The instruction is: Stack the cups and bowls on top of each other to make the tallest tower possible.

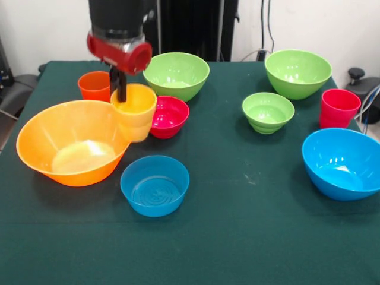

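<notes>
My gripper [121, 94] is shut on the rim of the yellow ribbed cup [135, 111] and holds it upright between the very wide orange bowl [70, 142] and the small red bowl [168, 116]. The cup is held clear of the table. The orange cup [95, 86] stands behind the gripper. The small blue bowl [155, 185] lies in front. Two big green bowls [176, 75] [297, 72] stand at the back. The small green bowl [268, 112], the red cup [339, 108] and the big blue bowl [342, 163] are on the right. No tower shows.
The dark green table [237, 237] ends at the picture's bottom. A black chair part [15, 89] stands off the left edge and black gear [359, 83] off the right edge.
</notes>
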Available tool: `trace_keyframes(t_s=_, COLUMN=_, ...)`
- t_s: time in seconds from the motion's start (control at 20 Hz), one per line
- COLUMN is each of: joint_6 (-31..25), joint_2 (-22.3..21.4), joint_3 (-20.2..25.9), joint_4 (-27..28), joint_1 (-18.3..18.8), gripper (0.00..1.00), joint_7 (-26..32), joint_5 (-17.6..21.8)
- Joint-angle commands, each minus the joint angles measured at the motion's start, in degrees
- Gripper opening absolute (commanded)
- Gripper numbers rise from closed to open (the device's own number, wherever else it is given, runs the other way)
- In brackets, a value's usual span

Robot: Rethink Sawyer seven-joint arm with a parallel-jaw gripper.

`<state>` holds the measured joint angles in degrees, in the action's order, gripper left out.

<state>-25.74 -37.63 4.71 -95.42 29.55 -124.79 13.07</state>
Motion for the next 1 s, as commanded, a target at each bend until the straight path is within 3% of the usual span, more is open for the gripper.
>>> trace_keyframes(t_s=0.05, joint_6=-6.0, joint_2=8.7, joint_3=6.4, joint_4=13.0, joint_1=-1.4, gripper=0.00, joint_7=7.9, joint_5=3.5)
trace_keyframes(t_s=0.5, joint_6=-7.0, joint_2=10.1, joint_3=6.1, joint_4=15.1, joint_1=-2.5, gripper=0.00, joint_7=6.5, joint_5=2.8)
trace_keyframes(t_s=1.0, joint_6=-16.6, joint_2=9.3, joint_3=2.9, joint_4=18.9, joint_1=-4.7, gripper=0.00, joint_7=7.7, joint_5=3.6)
